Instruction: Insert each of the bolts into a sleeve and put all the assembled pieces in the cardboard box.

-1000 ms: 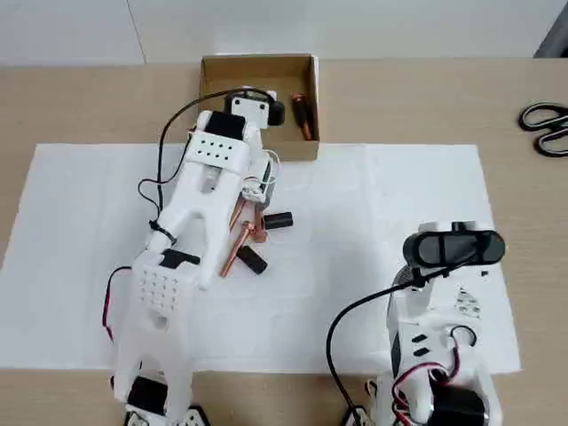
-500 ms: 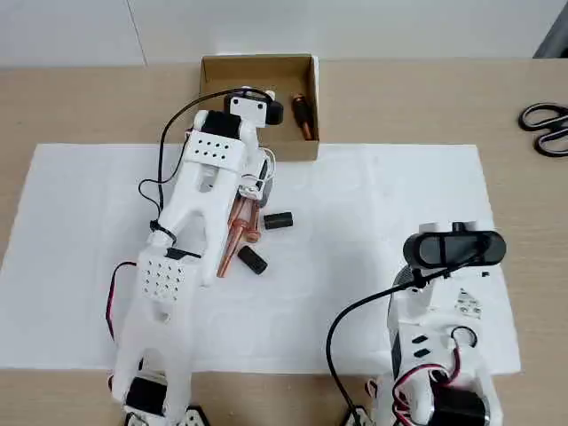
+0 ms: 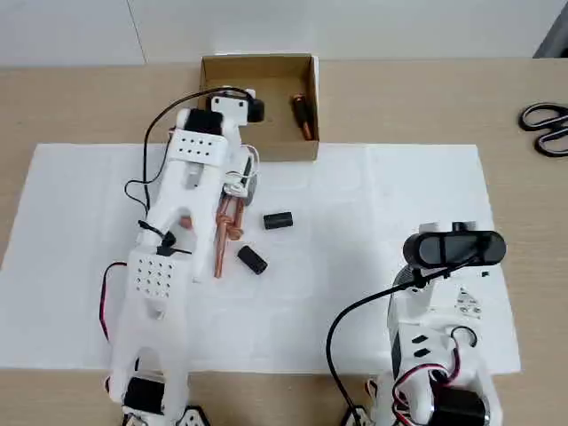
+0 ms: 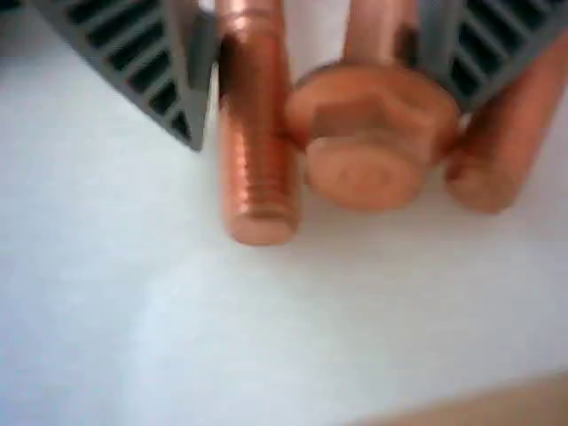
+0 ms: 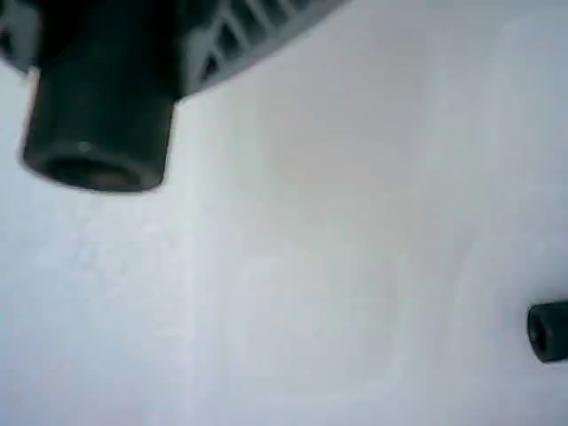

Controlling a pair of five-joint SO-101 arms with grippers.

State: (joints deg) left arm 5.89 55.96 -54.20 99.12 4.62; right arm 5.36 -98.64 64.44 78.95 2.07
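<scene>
Has moved left, dragging the copper bolts [image 4: 364,146] along. Straddles two of them with parted left fingers [image 4: 151,67], third just outside one finger. Clamps a black sleeve [image 5: 96,124] in right fingers [image 5: 257,27]; loose sleeves [image 3: 278,220] near left fingers.

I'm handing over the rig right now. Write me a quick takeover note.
Left gripper: down among the copper bolts on the paper, grip unclear.
Right gripper: shut on a black sleeve, over the paper.
Two loose sleeves lie beside the bolts.
Done: an assembled piece in the cardboard box.
To do: sleeve the remaining bolts, box them.
</scene>
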